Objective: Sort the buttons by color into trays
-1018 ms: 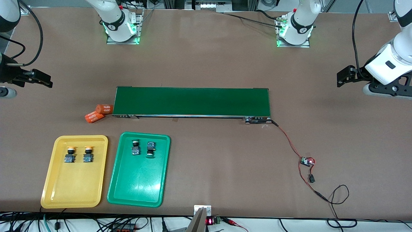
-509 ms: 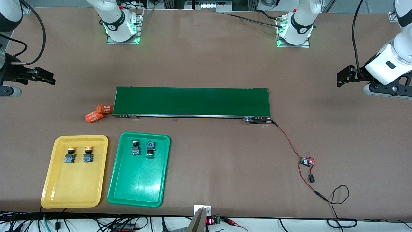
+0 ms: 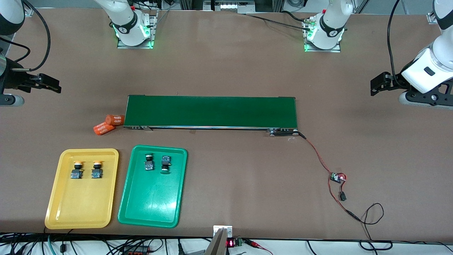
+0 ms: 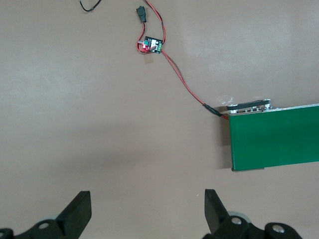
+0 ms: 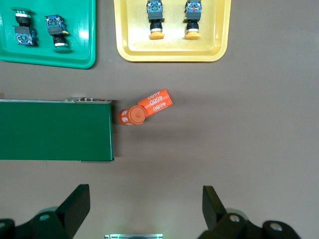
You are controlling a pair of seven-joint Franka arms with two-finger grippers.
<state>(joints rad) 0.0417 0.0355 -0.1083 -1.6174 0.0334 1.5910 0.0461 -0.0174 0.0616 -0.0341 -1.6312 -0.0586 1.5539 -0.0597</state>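
Yellow tray point(image 3: 82, 209): toward the right arm's end of the table, nearer the camera than the belt; holds both yellow buttons point(image 3: 86, 169), side by side and lying on their sides, close to the tray's rim nearest the belt.
Green tray point(image 3: 152, 207): just beside the yellow tray; holds both green buttons point(image 3: 156, 162), also lying down, one cap pointing at the belt, the other away from it.
Progress: judged complete; every button lies in the tray of its own colour, none loose on the table.
Handling, weight: buttons look small, light and rigid; probably easy to lift, easy to tip or roll on the round cap.
Handling, grip: best taken across the flat sides of the dark blocky body, not the smooth cap, which could slip between fingers.
Handling, trays: shallow, glossy plastic; a dropped button may skid, so a low release seems wise.
Right gripper point(image 5: 144, 211): over bare table at the right arm's end, fingers spread wide, holding nothing; waiting.
Left gripper point(image 4: 148, 214): over bare table at the left arm's end, fingers wide apart, holding nothing.
Belt point(image 3: 211, 111): mid-table, nothing on it.
Cylinders point(image 3: 109, 124): two orange, marked 4680, touching, at the belt's end nearest the trays.
Board point(image 3: 337, 177): on red wires running from the belt's other end.
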